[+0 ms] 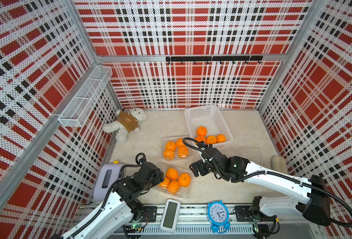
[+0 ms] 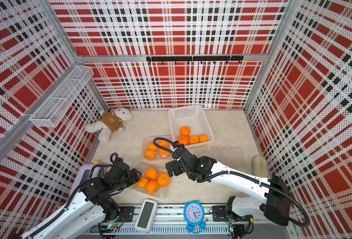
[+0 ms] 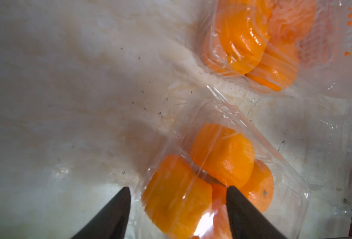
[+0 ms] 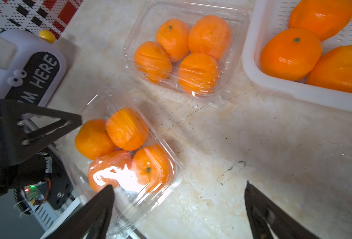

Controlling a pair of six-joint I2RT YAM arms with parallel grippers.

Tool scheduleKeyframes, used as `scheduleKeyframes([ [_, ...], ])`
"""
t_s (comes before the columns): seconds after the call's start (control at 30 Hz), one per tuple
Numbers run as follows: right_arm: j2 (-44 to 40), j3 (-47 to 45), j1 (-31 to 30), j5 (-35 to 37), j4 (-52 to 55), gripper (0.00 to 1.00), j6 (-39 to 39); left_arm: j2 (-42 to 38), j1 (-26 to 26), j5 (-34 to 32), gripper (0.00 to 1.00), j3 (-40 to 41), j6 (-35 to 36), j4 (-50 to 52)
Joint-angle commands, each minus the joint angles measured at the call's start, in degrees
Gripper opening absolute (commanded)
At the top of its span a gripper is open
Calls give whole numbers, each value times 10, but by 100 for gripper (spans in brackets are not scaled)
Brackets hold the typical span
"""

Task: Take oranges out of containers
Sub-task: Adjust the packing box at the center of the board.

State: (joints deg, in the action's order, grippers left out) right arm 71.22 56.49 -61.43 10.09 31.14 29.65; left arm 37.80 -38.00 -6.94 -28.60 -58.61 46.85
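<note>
Two clear containers hold several oranges each. The near container (image 1: 183, 195) (image 4: 166, 186) has its oranges (image 1: 172, 173) piled inside, and the far one (image 1: 164, 141) (image 4: 239, 18) sits behind it. A third container (image 1: 250, 152) lies empty to the right. My left gripper (image 3: 177, 188) (image 2: 137, 175) is open and hangs over an orange (image 3: 177, 196) at the near container's left end. Both fingers are still above the container. My right gripper (image 4: 179, 186) (image 1: 193, 170) hangs wide open and empty over bare table beside that container's right side.
A white perforated basket (image 1: 208, 115) at the back holds several oranges (image 1: 201, 131). A teddy bear (image 1: 127, 124) lies back left. A white sign box (image 1: 106, 180) with a yellow ball (image 1: 115, 162) stands left. A clock (image 1: 218, 215), a white device (image 1: 170, 215) and a beige block (image 1: 278, 164) line the edges.
</note>
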Motion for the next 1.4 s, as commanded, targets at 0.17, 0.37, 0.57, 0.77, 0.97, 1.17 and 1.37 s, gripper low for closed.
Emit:
scheduleKeyframes([
  [0.17, -91, -34, -24, 55, 19, 99, 49, 117, -8, 41, 59, -14, 18, -223],
  [0.37, -134, -34, -24, 73, 51, 100, 54, 291, -22, 63, 59, -118, 67, -323],
  [0.57, -116, -4, -24, 74, 130, 100, 45, 419, -55, 50, 63, -289, 159, -291],
  [0.77, -113, -6, -24, 52, 153, 100, 51, 345, -48, -40, 75, -328, 201, -163],
  [0.97, -88, -4, -23, 34, 120, 100, 46, 141, -22, -55, 77, -219, 121, -20],
  [1.17, -20, 29, -18, 20, 94, 100, 31, -14, -64, -45, 73, -158, -8, 137],
  [1.37, 45, 46, -1, -21, 46, 100, 20, -80, -84, -28, 69, -82, -71, 151],
])
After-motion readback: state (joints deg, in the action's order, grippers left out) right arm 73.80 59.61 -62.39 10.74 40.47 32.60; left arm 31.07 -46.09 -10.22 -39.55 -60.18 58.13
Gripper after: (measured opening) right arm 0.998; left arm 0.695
